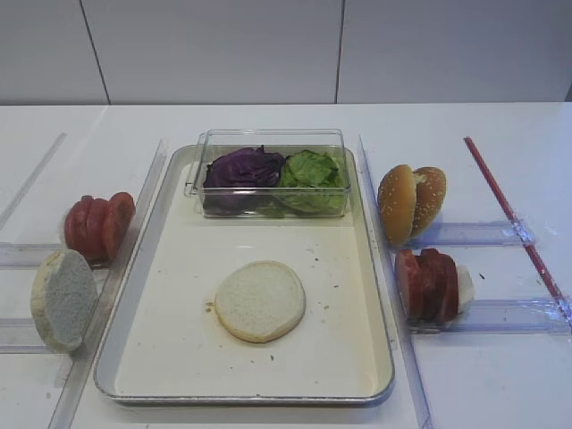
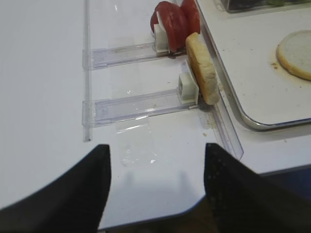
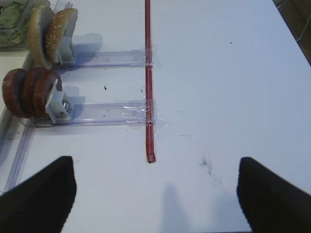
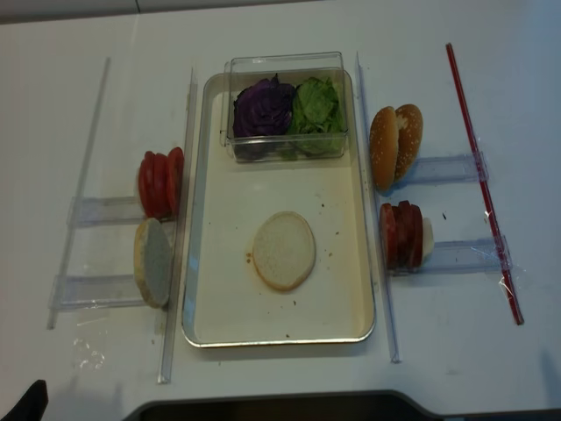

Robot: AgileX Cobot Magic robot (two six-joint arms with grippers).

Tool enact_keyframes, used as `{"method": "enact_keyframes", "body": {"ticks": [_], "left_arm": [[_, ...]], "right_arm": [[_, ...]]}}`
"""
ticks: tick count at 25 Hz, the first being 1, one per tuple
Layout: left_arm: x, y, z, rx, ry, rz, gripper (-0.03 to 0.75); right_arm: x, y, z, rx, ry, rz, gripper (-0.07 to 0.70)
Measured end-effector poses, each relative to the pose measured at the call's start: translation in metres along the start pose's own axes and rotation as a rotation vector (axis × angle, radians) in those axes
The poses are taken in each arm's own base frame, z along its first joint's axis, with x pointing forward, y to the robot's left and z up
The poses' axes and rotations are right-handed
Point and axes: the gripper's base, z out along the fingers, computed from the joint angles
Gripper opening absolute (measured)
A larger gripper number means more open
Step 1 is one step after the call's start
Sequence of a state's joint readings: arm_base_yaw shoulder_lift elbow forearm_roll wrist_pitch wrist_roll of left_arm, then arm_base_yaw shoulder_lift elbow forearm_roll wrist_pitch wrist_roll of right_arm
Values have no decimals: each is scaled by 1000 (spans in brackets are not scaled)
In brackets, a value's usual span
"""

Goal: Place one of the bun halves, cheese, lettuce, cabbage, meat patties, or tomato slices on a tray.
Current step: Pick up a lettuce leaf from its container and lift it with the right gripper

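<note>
No words or labels can be read on anything here. The tray [image 1: 374, 295] sits in the middle of the white worktop [image 1: 483, 375]. One of the bun halves [image 1: 260, 300] lies flat on the tray floor, pale side up. A clear box [image 1: 268, 141] sits at the far end of the tray with purple cabbage [image 1: 241, 168] on the left and green lettuce [image 1: 310, 169] on the right. Tomato slices [image 1: 96, 225] stand in a clear rack left of the tray, with another bun half just beside them. On the right stand two seeded buns [image 1: 411, 202] and some dark red slices [image 1: 429, 284], maybe meat. A red stick [image 1: 509, 214] lies further right. The right claw [image 3: 155, 194] is wide open and holds nothing. The left claw [image 2: 155, 187] is partly open and holds nothing.
</note>
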State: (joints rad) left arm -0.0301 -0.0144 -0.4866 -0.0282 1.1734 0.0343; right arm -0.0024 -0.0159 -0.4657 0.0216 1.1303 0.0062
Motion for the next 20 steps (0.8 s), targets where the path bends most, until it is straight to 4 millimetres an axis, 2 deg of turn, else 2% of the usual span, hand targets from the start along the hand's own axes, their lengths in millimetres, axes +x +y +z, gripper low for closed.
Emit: {"method": "enact_keyframes", "body": {"ticks": [20], "left_arm": [[0, 0, 0, 0, 0, 0, 419]], "right_arm": [[0, 0, 0, 0, 0, -6, 692]]}}
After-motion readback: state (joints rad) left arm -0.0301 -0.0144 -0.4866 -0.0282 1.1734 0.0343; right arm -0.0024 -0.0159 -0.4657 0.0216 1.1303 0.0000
